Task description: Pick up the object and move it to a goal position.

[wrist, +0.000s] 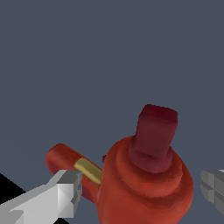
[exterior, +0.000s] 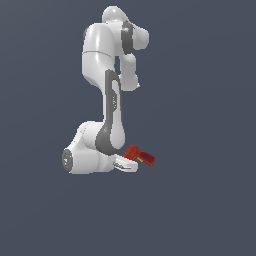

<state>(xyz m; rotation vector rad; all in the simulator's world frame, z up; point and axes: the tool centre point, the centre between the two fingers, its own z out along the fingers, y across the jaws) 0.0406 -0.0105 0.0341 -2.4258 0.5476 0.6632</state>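
The object is a small red power-drill shape (exterior: pixel 140 156) with a dark red body and an orange-tinged end. It lies just to the exterior view's right of the low, folded arm's hand. In the wrist view it (wrist: pixel 146 183) is large and close, with its dark red block end toward the camera and a handle with a yellow band to one side. My gripper (exterior: pixel 128 164) (wrist: pixel 141 190) is open, with one grey finger (wrist: pixel 65 194) beside the handle and the other (wrist: pixel 214 189) just clear of the body. The drill sits between them.
The plain dark grey-blue ground (exterior: pixel 200 200) fills both views around the arm. The arm's white links (exterior: pixel 107 55) rise above the hand, and its lower joint (exterior: pixel 82 155) bulges to the exterior view's left.
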